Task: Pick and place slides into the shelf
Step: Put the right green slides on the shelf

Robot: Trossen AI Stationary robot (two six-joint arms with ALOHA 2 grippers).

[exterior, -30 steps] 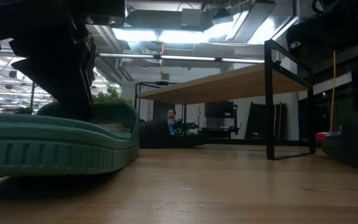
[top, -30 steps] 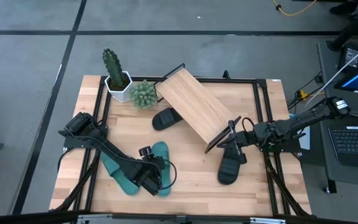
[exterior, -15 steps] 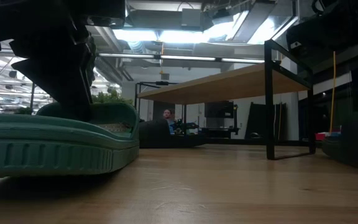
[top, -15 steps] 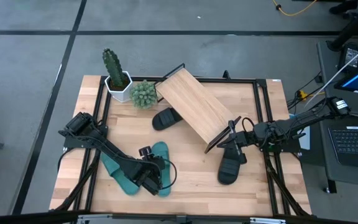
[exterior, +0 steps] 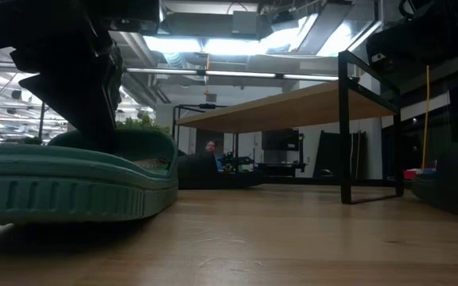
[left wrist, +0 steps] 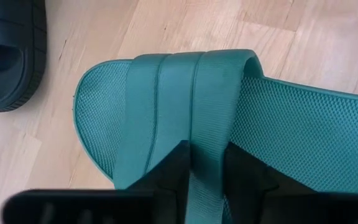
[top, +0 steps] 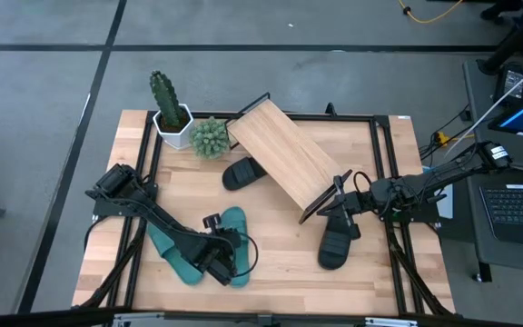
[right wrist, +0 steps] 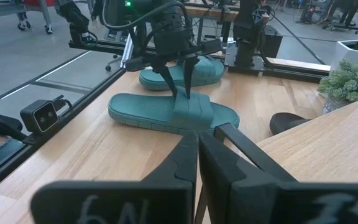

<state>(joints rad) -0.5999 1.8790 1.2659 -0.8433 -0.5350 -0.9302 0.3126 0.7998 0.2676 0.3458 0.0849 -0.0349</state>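
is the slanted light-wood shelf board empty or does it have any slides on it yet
Empty. The high view shows the slanted light-wood shelf board bare; one black slide sandal lies on the table beside it, partly under its edge, and another near its lower end.

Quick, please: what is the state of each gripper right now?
Left gripper: closing on the strap of a teal slide.
Right gripper: shut and empty, beside the shelf's black frame.

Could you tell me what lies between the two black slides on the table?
The shelf: in the high view its slanted board runs between the black slide by the plants and the black slide under the right gripper.
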